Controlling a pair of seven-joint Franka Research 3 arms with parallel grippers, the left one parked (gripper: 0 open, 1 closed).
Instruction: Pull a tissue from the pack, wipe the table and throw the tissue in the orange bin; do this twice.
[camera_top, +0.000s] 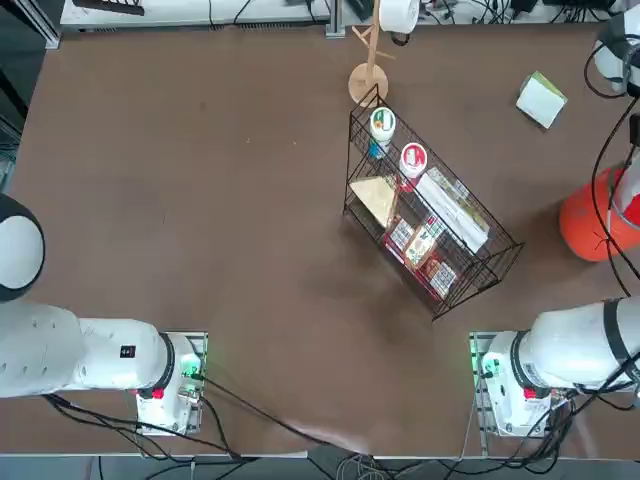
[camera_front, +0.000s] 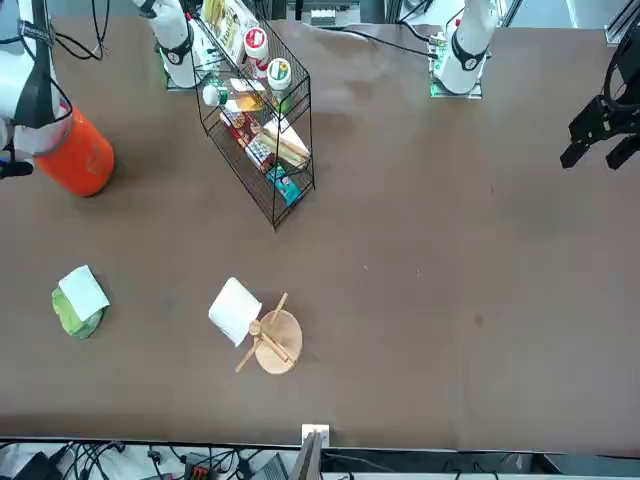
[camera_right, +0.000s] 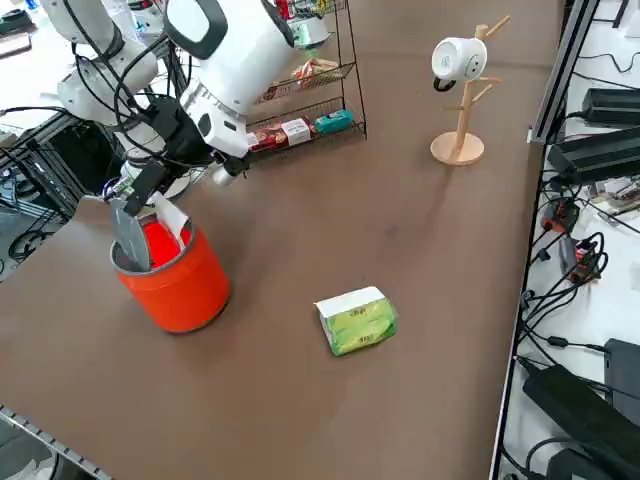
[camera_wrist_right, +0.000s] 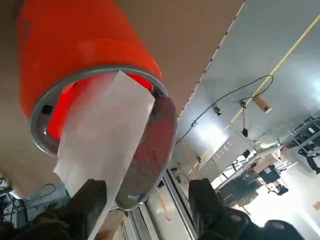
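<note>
Orange bin: the orange bin stands upright on the brown table, its mouth uncovered on one side; a grey see-through flap stands up at its rim; everything below is placed from this bin.
Right gripper: the right gripper is at the mouth of the bin; its two fingers are spread wide, with no pinch on anything.
Tissue: a white tissue lies partly within the bin's mouth, its tail reaching out towards the gripper and passing close by one finger; whether it touches that finger, I cannot tell.
Green pack: the green pack lies well apart from the bin, farther from the arms' bases, its whitish face showing.
Wire basket: the black wire basket, filled with goods, is to the left of the bin.
Step in hand: most likely the drop of a used tissue; which of the two rounds this is, I cannot judge.
Risk: the tissue could cling to a finger or catch on the flap, and so be dragged out as the arm withdraws; a low, sideways retreat could knock the flap or tip the bin; a straight, slow lift looks safer.
</note>
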